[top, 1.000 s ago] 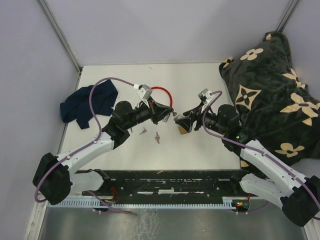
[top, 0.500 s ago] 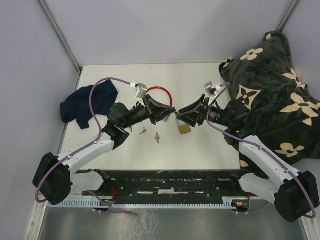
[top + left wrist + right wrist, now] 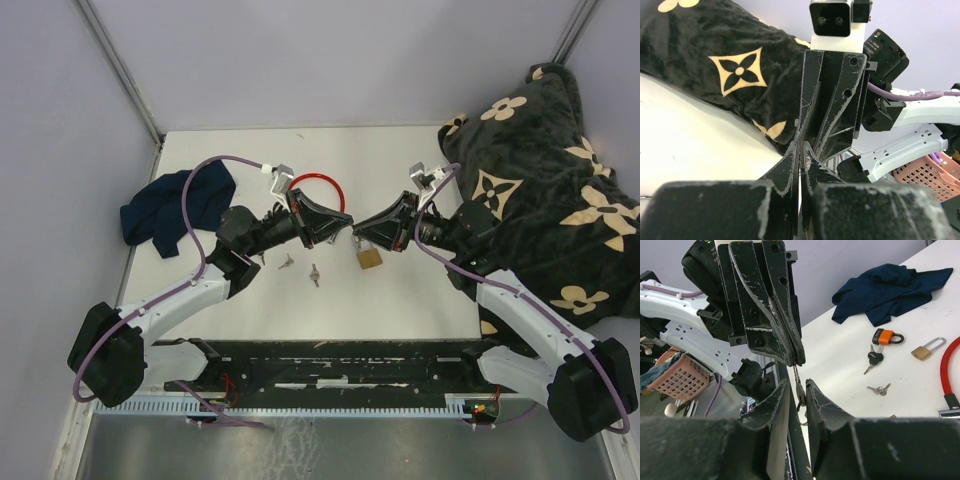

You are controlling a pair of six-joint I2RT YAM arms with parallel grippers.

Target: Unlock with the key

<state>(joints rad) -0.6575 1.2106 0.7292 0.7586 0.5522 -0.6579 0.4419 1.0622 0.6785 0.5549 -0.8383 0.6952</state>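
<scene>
One end of the key (image 3: 797, 379) is hidden between the closed fingers of the left gripper (image 3: 796, 360). From above, the key is too small to make out, and this gripper covers part of the red cable (image 3: 318, 180). The right wrist view cuts the cable off at its right edge.

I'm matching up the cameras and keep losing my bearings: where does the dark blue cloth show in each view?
Top external: the cloth lies crumpled at the left edge of the table.
Left wrist: not in it.
Right wrist: the cloth is at the upper right, on the table.
Shared landmark: the left hand, pinching a key.
</scene>
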